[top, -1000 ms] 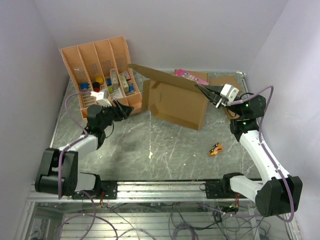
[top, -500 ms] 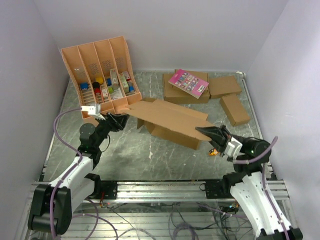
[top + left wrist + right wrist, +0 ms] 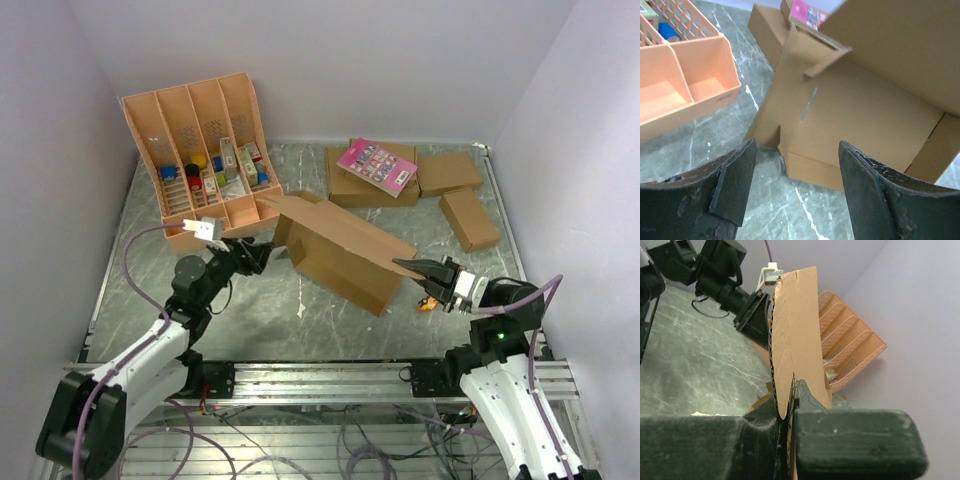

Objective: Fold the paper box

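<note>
The paper box is a large brown cardboard piece, half raised in the middle of the table, with its top flap running from back left to front right. My right gripper is shut on the front-right tip of that flap. In the right wrist view the flap stands edge-on, pinched in the right gripper. My left gripper is open just left of the box's near-left corner, not touching it. In the left wrist view the box lies beyond the left gripper, with bare table between the fingers.
An orange-tan compartment tray with small items leans at the back left, close to the left gripper. Three smaller brown boxes and a pink card lie at the back right. A small orange object lies by the right gripper.
The right gripper has swung from the back right to the front right, pulling the flap with it and lowering it over the box. The left gripper has moved closer to the box and opened slightly wider.
</note>
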### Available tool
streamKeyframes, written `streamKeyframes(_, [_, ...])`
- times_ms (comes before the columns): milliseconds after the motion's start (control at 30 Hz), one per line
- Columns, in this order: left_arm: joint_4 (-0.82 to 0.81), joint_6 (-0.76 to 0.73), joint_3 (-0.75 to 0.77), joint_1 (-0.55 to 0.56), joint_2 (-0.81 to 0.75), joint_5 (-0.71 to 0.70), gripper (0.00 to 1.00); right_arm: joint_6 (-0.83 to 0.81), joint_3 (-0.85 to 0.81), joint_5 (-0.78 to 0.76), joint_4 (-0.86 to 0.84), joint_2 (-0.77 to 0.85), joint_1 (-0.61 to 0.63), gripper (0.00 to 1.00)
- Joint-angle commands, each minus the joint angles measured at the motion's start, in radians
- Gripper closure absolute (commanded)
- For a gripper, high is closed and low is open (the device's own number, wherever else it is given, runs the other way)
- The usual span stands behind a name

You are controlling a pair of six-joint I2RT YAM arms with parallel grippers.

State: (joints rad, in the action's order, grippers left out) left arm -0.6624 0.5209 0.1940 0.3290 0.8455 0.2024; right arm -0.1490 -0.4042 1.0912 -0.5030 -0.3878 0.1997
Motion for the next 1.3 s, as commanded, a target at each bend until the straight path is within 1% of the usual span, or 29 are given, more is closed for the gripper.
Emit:
streamKeyframes(0, [-0.154, -0.197, -0.035, 0.104, 0.079, -0.205, 0.22, 0.136, -0.033, -0.037, -0.036, -0.031, 0.006, 1.0])
streamKeyframes(100, [-0.224, -0.263, 0.007, 0.111, 0.213, -0.235, 0.21, 0.122, -0.042, -0.03, -0.035, -0.036, 0.006, 1.0])
streamKeyframes(267, [-0.33, -0.297, 0.121, 0.105, 0.478, -0.209, 0.21, 0.098, -0.051, -0.011, -0.029, -0.031, 0.005, 1.0])
streamKeyframes(400, [-0.33, -0.29, 0.217, 0.073, 0.615, -0.128, 0.21, 0.067, -0.067, 0.001, 0.002, -0.03, 0.005, 1.0])
streamKeyframes(467, [-0.344, -0.28, 0.249, 0.061, 0.671, -0.068, 0.22, 0.062, -0.066, 0.006, 0.005, -0.026, 0.006, 1.0])
streamKeyframes(533, [-0.346, -0.271, 0.275, 0.056, 0.714, -0.045, 0.24, 0.066, -0.063, 0.006, 0.004, -0.023, 0.005, 1.0])
streamKeyframes(567, [-0.335, -0.267, 0.285, 0.056, 0.726, -0.041, 0.27, 0.073, -0.062, 0.003, 0.002, -0.024, 0.006, 1.0])
streamKeyframes(633, [-0.317, -0.263, 0.3, 0.056, 0.739, -0.035, 0.38, 0.084, -0.062, -0.005, 0.001, -0.027, 0.005, 1.0])
streamKeyframes(667, [-0.318, -0.261, 0.301, 0.057, 0.744, -0.032, 0.47, 0.091, -0.061, -0.009, -0.001, -0.03, 0.006, 1.0])
streamKeyframes(767, [-0.326, -0.256, 0.298, 0.056, 0.747, -0.042, 0.82, 0.11, -0.059, -0.028, -0.012, -0.044, 0.005, 1.0])
streamKeyframes(800, [-0.329, -0.259, 0.292, 0.056, 0.743, -0.048, 0.89, 0.115, -0.061, -0.041, -0.009, -0.052, 0.006, 1.0])
streamKeyframes(833, [-0.336, -0.263, 0.285, 0.057, 0.734, -0.055, 0.93, 0.125, -0.067, -0.056, -0.009, -0.072, 0.006, 1.0])
streamKeyframes(967, [-0.375, -0.299, 0.246, 0.062, 0.69, -0.092, 0.93, 0.171, -0.104, -0.111, -0.036, -0.161, 0.005, 1.0])
streamKeyframes(1033, [-0.394, -0.318, 0.229, 0.067, 0.667, -0.109, 0.93, 0.225, -0.126, -0.133, -0.094, -0.22, 0.005, 1.0])
streamKeyframes(1100, [-0.428, -0.329, 0.211, 0.068, 0.649, -0.131, 0.93, 0.283, -0.176, -0.151, -0.117, -0.292, 0.004, 1.0])
streamKeyframes(1167, [-0.465, -0.336, 0.188, 0.07, 0.63, -0.169, 0.93, 0.354, -0.244, -0.157, -0.102, -0.386, 0.003, 1.0])
streamKeyframes(1267, [-0.526, -0.346, 0.153, 0.07, 0.617, -0.21, 0.93, 0.448, -0.364, -0.113, -0.035, -0.498, -0.006, 1.0])
